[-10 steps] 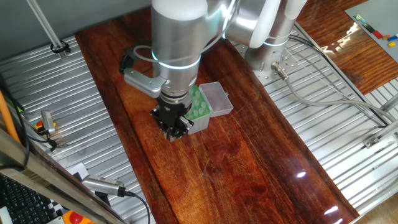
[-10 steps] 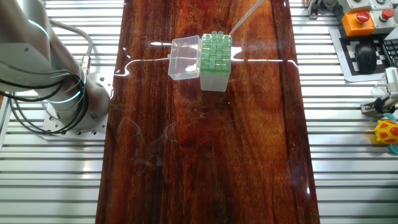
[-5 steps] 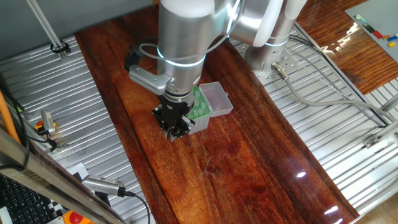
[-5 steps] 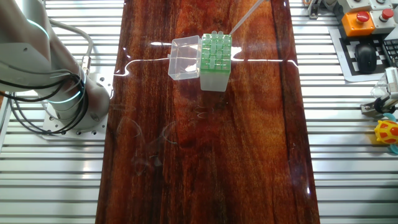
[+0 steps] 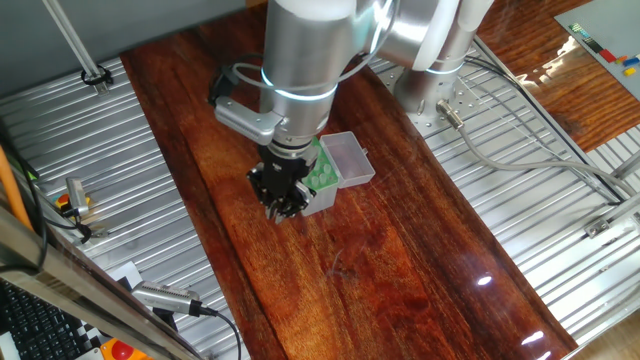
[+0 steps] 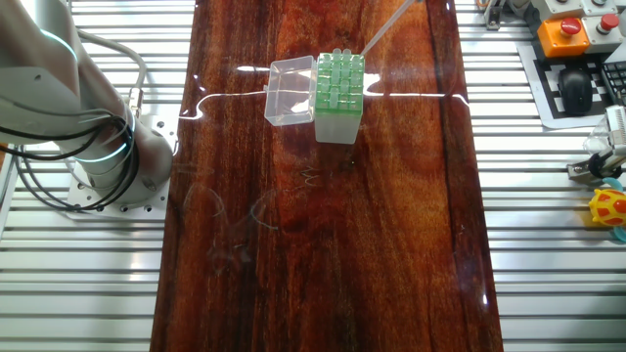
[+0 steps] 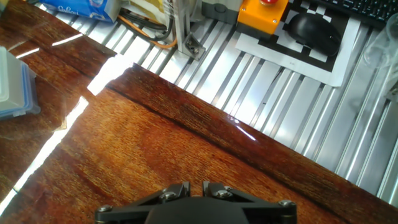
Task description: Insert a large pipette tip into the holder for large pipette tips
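Note:
The holder for large pipette tips (image 6: 339,80) stands on the dark wooden table, green perforated top up, its clear lid (image 6: 290,93) open beside it. It also shows in one fixed view (image 5: 326,172), partly behind the arm. The large pipette tip (image 6: 385,26) hangs slanted in the air, its thin end just above the holder's far right corner and its upper end beyond the frame's top. My gripper (image 5: 282,207) hovers beside the holder, on the side away from the lid. In the hand view my gripper (image 7: 196,185) has its jaws close together; the tip is hidden there.
The wooden table (image 6: 323,244) has ribbed metal surfaces on both sides. The arm's base (image 6: 108,166) stands beside the table. An orange button box (image 7: 264,12), a black mouse (image 7: 314,28) and a pale blue box (image 7: 12,87) lie beyond the table's edge.
The arm's wrist has shifted slightly to the right above the holder. The pipette tip and holder look unchanged in the other fixed view.

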`<state>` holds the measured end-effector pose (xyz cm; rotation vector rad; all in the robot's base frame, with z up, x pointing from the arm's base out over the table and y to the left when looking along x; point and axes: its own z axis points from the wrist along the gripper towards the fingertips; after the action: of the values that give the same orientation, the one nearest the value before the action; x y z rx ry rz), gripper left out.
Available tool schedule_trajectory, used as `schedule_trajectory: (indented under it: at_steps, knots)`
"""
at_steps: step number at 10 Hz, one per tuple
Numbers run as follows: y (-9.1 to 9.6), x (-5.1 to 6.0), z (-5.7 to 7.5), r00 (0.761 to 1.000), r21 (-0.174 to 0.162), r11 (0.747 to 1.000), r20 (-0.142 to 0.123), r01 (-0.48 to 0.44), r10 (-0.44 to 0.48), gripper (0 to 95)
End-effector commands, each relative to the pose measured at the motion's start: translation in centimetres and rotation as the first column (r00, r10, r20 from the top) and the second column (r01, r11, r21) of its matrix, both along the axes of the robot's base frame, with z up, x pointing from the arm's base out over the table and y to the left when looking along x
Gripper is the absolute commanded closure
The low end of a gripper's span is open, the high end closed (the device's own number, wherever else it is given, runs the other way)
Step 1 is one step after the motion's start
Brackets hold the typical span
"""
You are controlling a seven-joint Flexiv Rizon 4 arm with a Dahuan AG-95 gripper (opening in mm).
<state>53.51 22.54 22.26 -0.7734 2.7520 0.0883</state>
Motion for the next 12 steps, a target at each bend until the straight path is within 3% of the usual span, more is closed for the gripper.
schedule_trajectory:
  at_steps: [1, 6, 12]
  knots:
    - [-0.09, -0.15, -0.14, 1.0, 0.003, 1.0, 0.017, 0.003, -0.003, 95.0]
    - [-0.27, -0.76, -0.44, 0.999, 0.006, 1.0, 0.038, 0.002, -0.002, 95.0]
    - [-0.57, -1.09, -0.4, 1.0, -0.012, 1.0, 0.018, -0.006, 0.007, 95.0]
